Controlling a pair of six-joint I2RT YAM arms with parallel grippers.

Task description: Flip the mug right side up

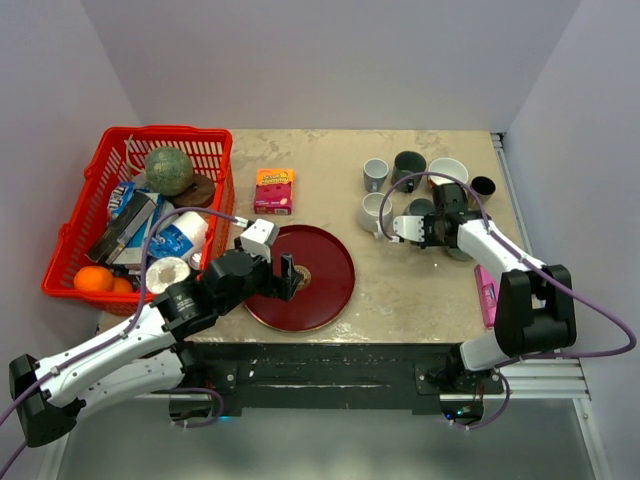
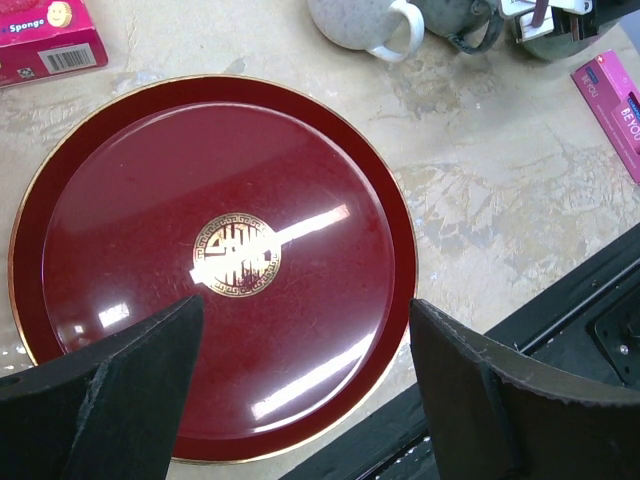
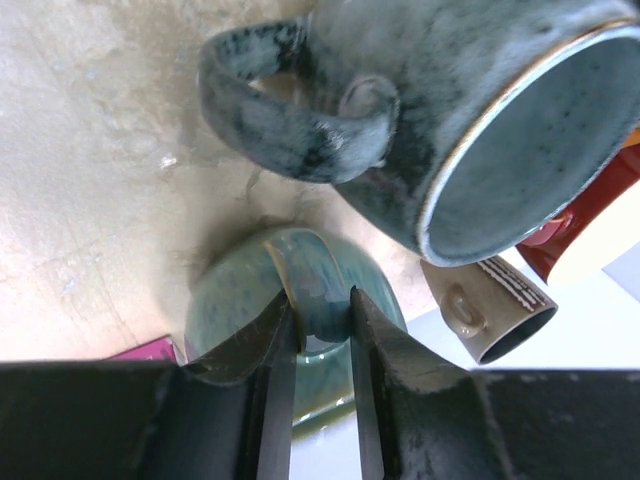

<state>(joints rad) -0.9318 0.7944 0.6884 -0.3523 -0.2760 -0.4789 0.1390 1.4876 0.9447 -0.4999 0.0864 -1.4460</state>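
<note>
The teal glazed mug (image 3: 232, 300) shows in the right wrist view with its handle turned up toward the camera; which way its mouth faces I cannot tell. My right gripper (image 3: 318, 330) is shut on that handle, one finger pressed on each side. From above, the right gripper (image 1: 452, 244) sits at the near edge of the mug cluster, and only a sliver of the mug (image 1: 462, 255) shows under the arm. My left gripper (image 2: 305, 370) hangs open and empty over the red plate (image 2: 150, 200), far from the mugs.
A dark speckled mug (image 3: 450, 110) stands right next to the held one, beside a beige striped mug (image 3: 490, 310). Several more mugs (image 1: 408, 168) stand behind. A pink box (image 1: 487, 295) lies near the right edge, a sponge box (image 1: 273, 191) mid-table, a red basket (image 1: 70, 235) at left.
</note>
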